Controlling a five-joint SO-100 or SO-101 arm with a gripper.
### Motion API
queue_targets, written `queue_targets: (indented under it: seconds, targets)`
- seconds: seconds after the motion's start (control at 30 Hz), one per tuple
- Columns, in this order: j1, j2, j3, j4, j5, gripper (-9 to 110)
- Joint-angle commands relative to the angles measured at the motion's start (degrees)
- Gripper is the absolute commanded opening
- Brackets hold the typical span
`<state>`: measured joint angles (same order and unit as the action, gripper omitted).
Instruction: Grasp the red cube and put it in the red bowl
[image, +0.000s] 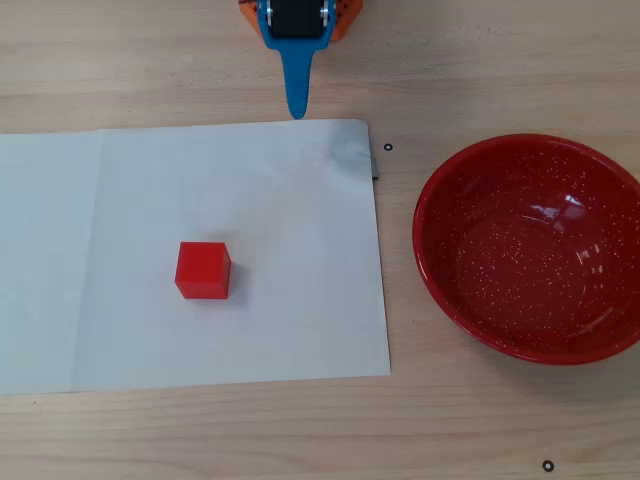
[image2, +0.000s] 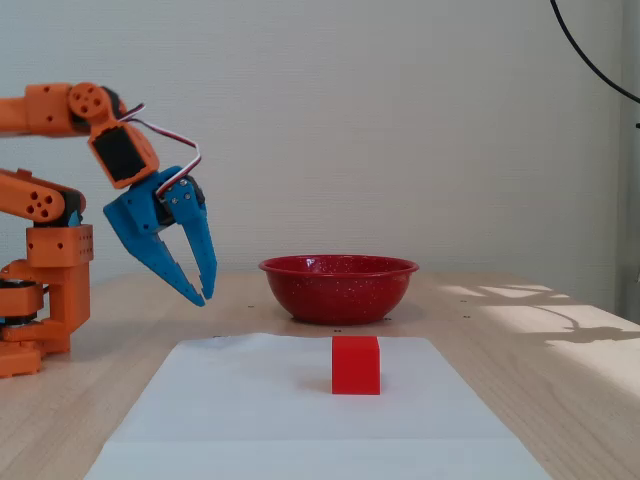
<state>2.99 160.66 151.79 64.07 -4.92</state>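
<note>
The red cube (image: 203, 270) sits on a white sheet of paper, left of its middle in the overhead view; the fixed view shows the cube (image2: 356, 365) in front of the bowl. The red speckled bowl (image: 430, 260) stands empty on the wooden table right of the paper, and its wall shows in the fixed view (image2: 338, 290). My blue gripper (image: 296, 112) hangs above the paper's far edge, well apart from cube and bowl. In the fixed view the gripper (image2: 205, 298) points down above the table, fingertips together, holding nothing.
The white paper (image: 100, 250) covers the left and middle of the wooden table (image: 450, 420). The orange arm base (image2: 45, 300) stands at the left in the fixed view. Small black marks dot the table near the bowl.
</note>
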Motion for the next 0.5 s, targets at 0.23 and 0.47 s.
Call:
queue_targets:
  seconds: [0.23, 0.47]
  targets:
    - [-5.19, -16.00, -26.72, 7.82, 4.48, 0]
    - [-9.58, -29.18, -41.48, 13.89, 8.61, 0]
